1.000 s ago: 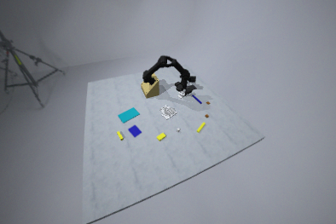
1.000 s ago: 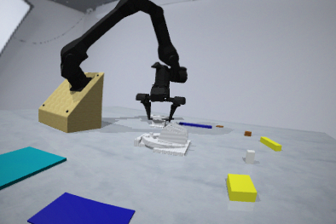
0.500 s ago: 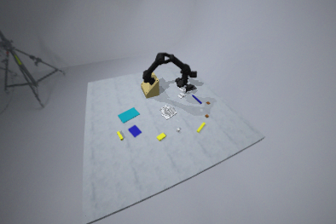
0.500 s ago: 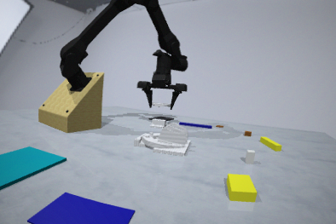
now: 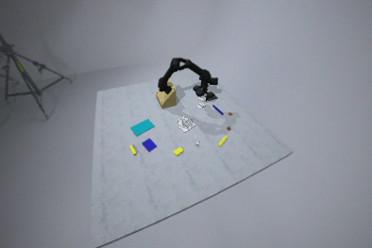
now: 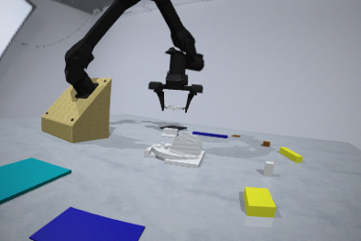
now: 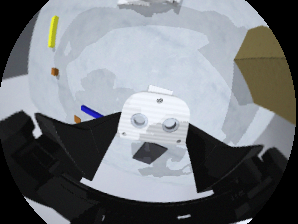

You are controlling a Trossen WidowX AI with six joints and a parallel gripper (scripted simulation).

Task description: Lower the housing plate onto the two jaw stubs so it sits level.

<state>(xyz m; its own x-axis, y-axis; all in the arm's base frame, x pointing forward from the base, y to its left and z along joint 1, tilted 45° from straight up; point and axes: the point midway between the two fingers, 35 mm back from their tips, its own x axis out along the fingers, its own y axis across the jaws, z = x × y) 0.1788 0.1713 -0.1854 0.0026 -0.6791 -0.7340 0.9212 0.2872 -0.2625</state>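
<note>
The white housing plate [image 6: 175, 107] [image 7: 155, 109], with two round holes, is held across its width between the fingers of my gripper [image 6: 175, 109] [image 7: 153, 120]. It looks about level and hangs well above the table. A small white block [image 5: 201, 106] [image 6: 170, 133] stands on the table below; part of a white piece shows past the plate's edge in the wrist view. A larger white ribbed assembly [image 5: 186, 124] [image 6: 189, 145] lies nearer the exterior camera. I cannot tell the two jaws and their stubs apart in these views.
A dark flat square [image 6: 173, 127] [image 7: 149, 152] lies behind the block. A blue bar [image 5: 217, 109] [image 6: 210, 135] [image 7: 92, 112], brown pieces and yellow blocks lie around. A teal plate [image 5: 143, 127] and a blue square [image 5: 149, 145] lie farther off. The arm stands on a tan base [image 6: 92, 118].
</note>
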